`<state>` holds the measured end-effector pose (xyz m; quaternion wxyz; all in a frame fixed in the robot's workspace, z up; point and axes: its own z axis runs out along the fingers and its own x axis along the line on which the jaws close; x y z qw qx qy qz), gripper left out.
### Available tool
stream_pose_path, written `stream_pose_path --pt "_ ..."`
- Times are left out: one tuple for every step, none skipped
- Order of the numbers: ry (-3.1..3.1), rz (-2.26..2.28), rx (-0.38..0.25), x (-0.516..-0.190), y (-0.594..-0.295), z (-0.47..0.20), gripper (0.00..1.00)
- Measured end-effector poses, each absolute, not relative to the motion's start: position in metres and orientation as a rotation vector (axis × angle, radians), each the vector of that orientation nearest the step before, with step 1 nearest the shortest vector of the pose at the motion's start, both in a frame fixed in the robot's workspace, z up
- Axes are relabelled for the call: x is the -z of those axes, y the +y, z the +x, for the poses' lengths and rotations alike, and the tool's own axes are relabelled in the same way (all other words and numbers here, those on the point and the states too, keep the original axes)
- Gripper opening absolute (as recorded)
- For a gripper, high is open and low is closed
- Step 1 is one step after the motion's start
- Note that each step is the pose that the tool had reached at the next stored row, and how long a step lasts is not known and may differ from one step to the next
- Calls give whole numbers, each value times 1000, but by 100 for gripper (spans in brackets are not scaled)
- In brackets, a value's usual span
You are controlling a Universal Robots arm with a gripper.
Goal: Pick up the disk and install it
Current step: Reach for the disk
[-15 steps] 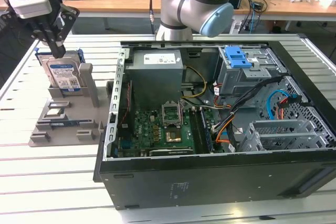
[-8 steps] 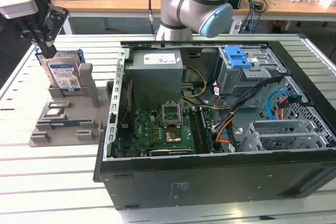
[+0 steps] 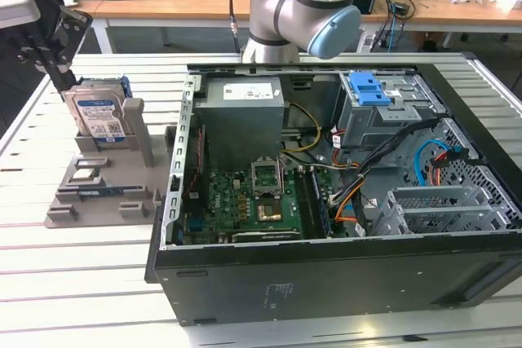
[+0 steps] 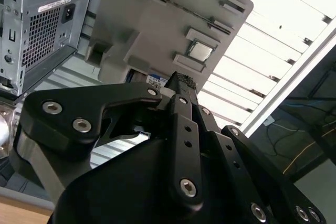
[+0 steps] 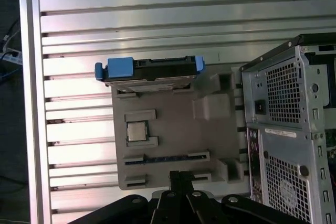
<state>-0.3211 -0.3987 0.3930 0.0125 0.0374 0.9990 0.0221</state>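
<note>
Standing on its long edge, the disk (image 3: 98,113) is slotted into the grey holder (image 3: 98,201) on the bench (image 3: 81,283), off to the exterior view's left of the open case (image 3: 326,275). The pincer (image 3: 64,83) looks pinched together and empty, parked just beside the disk's upper corner farthest from the case. Open room is left above the disk, though the holder's post (image 3: 139,132) is crowded against its other end.

An open black computer case (image 3: 326,283) lies on a slatted aluminium table (image 3: 81,299). Inside it are a green motherboard (image 3: 245,201), a grey power-supply box (image 3: 242,124), a blue latch bracket (image 3: 367,87) and loose cables (image 3: 351,201). Just beside the case, on the exterior view's left, sits a grey fixture tray (image 3: 106,208). The tray carries a square processor chip (image 5: 136,131) and what may be a memory stick (image 5: 168,158). Wooden desks (image 3: 163,7) stand behind
</note>
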Motion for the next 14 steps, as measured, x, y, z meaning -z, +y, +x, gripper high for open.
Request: stream_pose_path --pt "3114 117 -69 -393 -399 -323 11" --pt "3114 117 -69 -393 -399 -324 11" --pt "3114 117 -69 -393 -398 -327 11" --pt "3114 117 -69 -393 -396 -328 11" --pt "3114 117 -69 -393 -394 -328 11" --pt "3114 117 -69 -392 -390 -330 11" --pt "3114 116 -69 -392 -389 -333 11" --pt "3114 117 -69 -392 -389 -334 11" --pt "3114 117 -69 -392 -388 -336 11" --pt "3114 117 -69 -392 -387 -338 11" --pt "3114 117 -69 -392 -387 -340 11" --pt "3114 117 -69 -392 -386 -341 11" --pt "3114 117 -69 -392 -385 -342 11" --pt "3114 117 -69 -392 -385 -343 11"
